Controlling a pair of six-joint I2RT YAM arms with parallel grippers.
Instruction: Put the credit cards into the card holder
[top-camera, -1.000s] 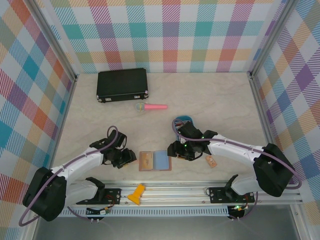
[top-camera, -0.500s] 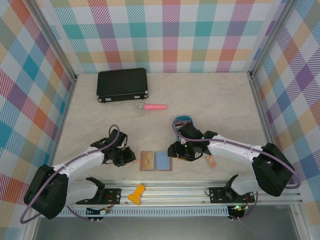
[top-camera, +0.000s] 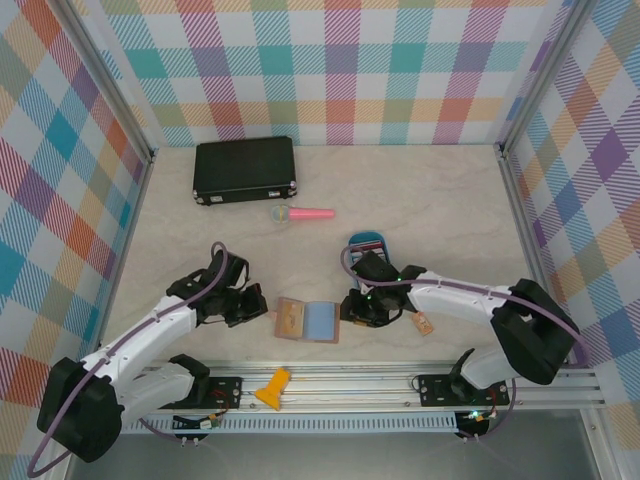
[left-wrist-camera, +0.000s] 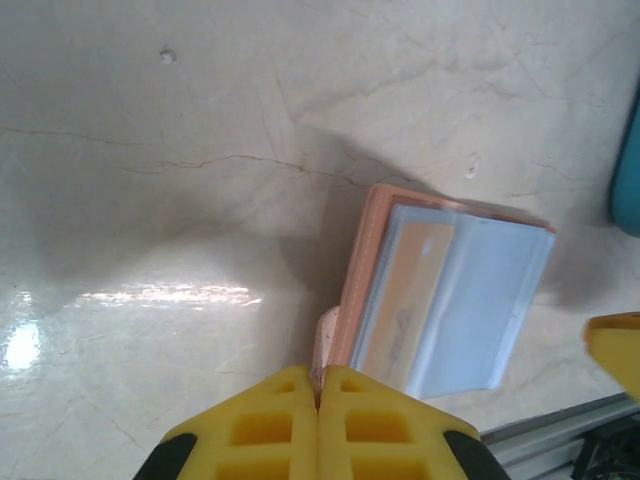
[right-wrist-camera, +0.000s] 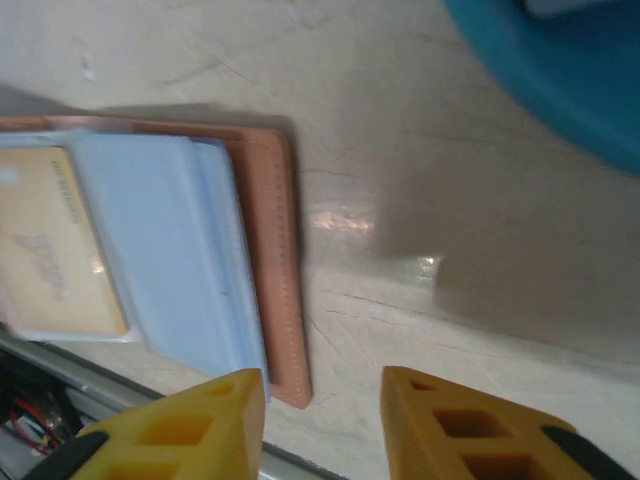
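The left wrist view makes plain what the top view leaves small: the left tool (left-wrist-camera: 318, 385) is shut, pinching the pinkish leather edge of the card holder (left-wrist-camera: 440, 300). The holder lies open on the marbled tabletop (left-wrist-camera: 150, 200), a tan card (left-wrist-camera: 405, 290) in its grey-blue sleeve. At its right edge the right tool (right-wrist-camera: 320, 400) stands partly open, empty.

Pastel plaid walls (top-camera: 340, 70), glossy marble tabletop (top-camera: 440, 200)
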